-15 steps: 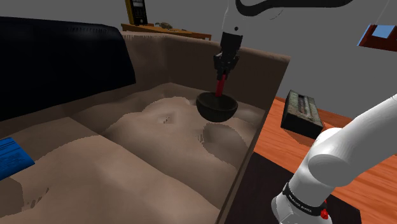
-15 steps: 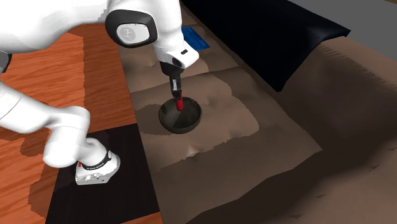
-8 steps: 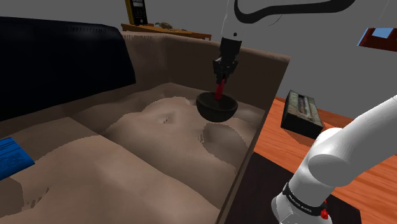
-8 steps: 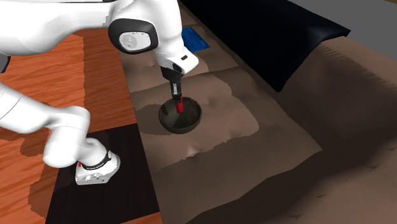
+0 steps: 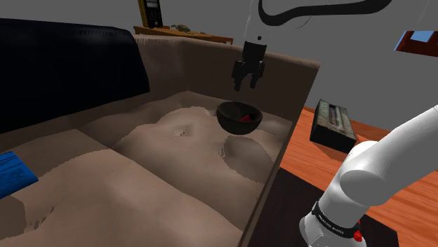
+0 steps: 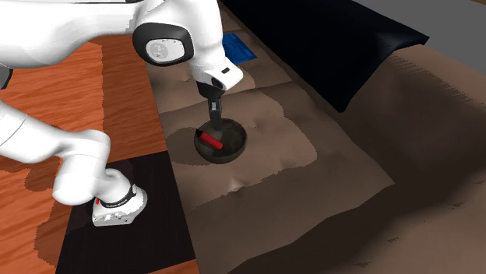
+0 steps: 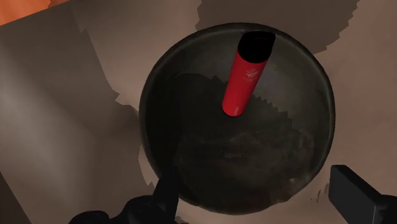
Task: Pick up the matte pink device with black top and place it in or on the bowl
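The end effector hangs just above the dark bowl, its two black fingers spread apart and grasping nothing. The red device with a black top lies inside the bowl, leaning on its inner wall with the black end up near the rim. In the wrist view the device lies slanted in the bowl, well clear of both fingers. The bowl sits on a tan couch cushion, close to the couch's side wall. A dark blue blanket lies across the back of the couch.
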Available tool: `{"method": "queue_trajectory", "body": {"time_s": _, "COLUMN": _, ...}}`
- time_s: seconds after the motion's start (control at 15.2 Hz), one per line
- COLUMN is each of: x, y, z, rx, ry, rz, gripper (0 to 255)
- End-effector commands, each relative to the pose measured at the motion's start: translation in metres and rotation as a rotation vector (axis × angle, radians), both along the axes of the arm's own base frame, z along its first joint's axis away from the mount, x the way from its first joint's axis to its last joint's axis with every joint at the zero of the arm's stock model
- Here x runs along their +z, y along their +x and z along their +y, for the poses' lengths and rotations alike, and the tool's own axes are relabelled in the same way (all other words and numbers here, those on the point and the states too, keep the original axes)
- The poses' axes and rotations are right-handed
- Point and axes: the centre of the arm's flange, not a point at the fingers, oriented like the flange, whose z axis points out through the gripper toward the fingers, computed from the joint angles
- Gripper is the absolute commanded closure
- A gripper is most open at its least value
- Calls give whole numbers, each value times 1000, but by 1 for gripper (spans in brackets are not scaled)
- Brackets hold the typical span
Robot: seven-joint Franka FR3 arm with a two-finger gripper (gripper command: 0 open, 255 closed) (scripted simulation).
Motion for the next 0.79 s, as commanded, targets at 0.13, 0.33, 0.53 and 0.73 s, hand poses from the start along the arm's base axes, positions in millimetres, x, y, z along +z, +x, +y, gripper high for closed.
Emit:
{"method": "queue_trajectory", "body": {"time_s": 0.13, "x": 40, "y": -1, "z": 0, "rx": 0, "ry": 0, "rz": 0, "gripper": 0}}
{"method": "queue_trajectory", "body": {"time_s": 0.33, "x": 50, "y": -2, "z": 0, "rx": 0, "ry": 0, "rz": 0, "gripper": 0}}
{"method": "queue_trajectory", "body": {"time_s": 0.53, "x": 50, "y": -2, "z": 0, "rx": 0, "ry": 0, "rz": 0, "gripper": 0}}
{"method": "queue_trajectory", "body": {"time_s": 0.73, "x": 50, "y": -2, "z": 0, "rx": 0, "ry": 0, "rz": 0, "gripper": 0}}
